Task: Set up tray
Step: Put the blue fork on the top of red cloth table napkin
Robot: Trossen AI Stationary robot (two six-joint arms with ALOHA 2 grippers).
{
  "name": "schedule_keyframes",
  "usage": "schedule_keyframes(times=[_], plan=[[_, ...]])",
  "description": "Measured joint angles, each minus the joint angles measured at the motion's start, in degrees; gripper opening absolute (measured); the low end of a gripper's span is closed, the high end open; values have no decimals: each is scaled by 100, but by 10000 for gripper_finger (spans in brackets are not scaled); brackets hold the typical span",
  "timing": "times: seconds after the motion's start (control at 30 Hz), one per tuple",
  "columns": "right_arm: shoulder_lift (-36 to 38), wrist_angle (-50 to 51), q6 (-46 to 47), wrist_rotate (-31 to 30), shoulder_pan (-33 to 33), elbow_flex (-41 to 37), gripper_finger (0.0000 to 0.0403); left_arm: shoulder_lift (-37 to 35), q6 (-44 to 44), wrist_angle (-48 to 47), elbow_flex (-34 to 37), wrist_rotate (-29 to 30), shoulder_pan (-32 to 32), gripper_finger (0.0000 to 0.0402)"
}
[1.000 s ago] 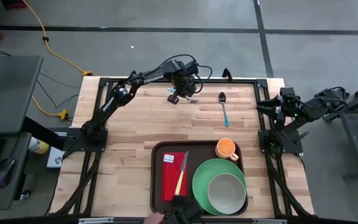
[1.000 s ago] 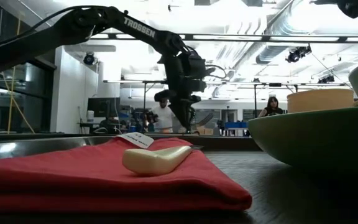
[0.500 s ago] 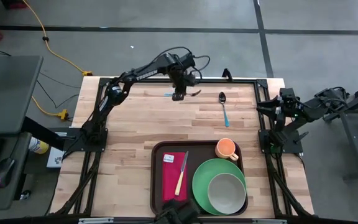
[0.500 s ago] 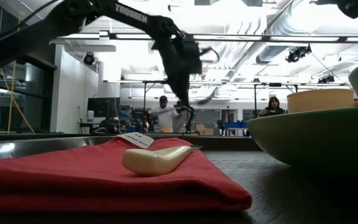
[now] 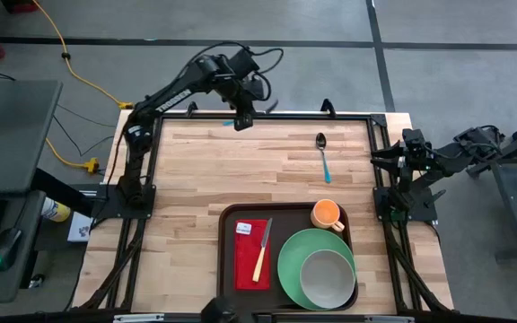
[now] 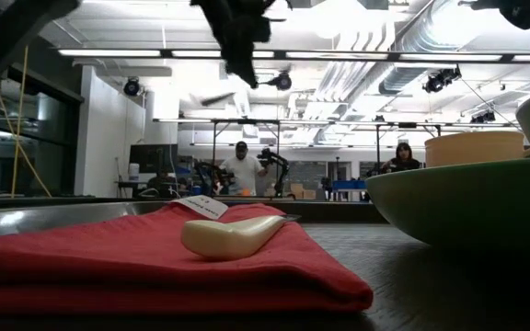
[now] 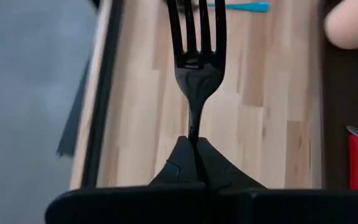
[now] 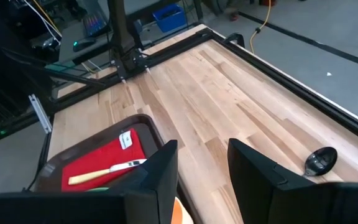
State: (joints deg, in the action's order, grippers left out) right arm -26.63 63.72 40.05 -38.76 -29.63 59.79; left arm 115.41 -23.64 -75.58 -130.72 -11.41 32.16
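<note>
**Fork held high beyond the tray**

The tray (image 5: 227,269) sits at the near edge of the wooden surface (image 5: 196,179), toward the right. On it lie a red napkin (image 5: 250,254) carrying a cream-handled knife (image 5: 262,250) and a small white tag whose print is too small to read, a green plate (image 5: 293,260) holding a pale bowl (image 5: 327,276), and an orange cup (image 5: 327,214). Beyond the tray, at the surface's far side, a spoon (image 5: 322,154) with a blue handle lies alone. The left claw (image 5: 240,118) hangs over the far rail, well apart from the tray, pinched tight on a black fork (image 7: 196,43). The right claw (image 8: 202,163) waits off the tray's right, fingers parted and empty. "TROSSEN" lettering marks the left arm (image 5: 173,90). A person (image 6: 243,169) stands in the room behind.
</note>
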Motion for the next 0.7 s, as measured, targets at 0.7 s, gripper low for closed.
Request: schedule_keyframes(times=[0.7], plan=[[83,284,-162,-163,-2,105,119,-1379,3613,-1473,5,3396,-2758,11]])
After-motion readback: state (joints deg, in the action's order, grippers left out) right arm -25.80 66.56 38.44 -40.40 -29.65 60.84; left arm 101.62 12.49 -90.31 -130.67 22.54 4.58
